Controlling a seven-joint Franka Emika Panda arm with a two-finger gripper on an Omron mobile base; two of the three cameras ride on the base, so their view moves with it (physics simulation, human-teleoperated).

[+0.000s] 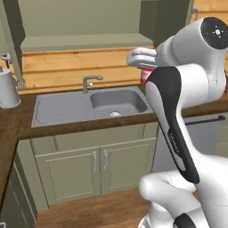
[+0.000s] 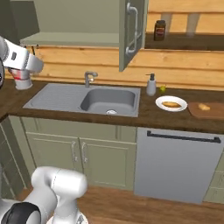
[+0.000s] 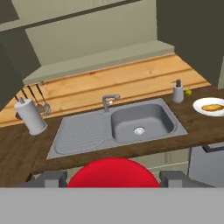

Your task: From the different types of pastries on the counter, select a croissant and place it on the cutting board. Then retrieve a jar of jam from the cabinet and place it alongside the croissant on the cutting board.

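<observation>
My gripper (image 3: 113, 180) is shut on the jam jar (image 3: 113, 173), whose red round top bulges up between the two fingertips. In the left base view the jam jar (image 1: 144, 76) hangs red and white under the hand, above the sink's right end. In the right base view the gripper (image 2: 21, 78) holds it high over the counter left of the sink. The croissant (image 2: 204, 106) lies on the wooden cutting board (image 2: 212, 113) at the far right of the counter. Another pastry (image 2: 171, 104) rests on a white plate (image 2: 171, 107) left of the board.
A grey sink (image 2: 107, 99) with a faucet (image 2: 89, 78) sits mid-counter, and a soap dispenser (image 2: 151, 85) stands to its right. A cabinet door (image 2: 131, 33) hangs open, with a dark jar (image 2: 160, 29) on the shelf beside it. A paper towel roll (image 3: 30, 116) stands left.
</observation>
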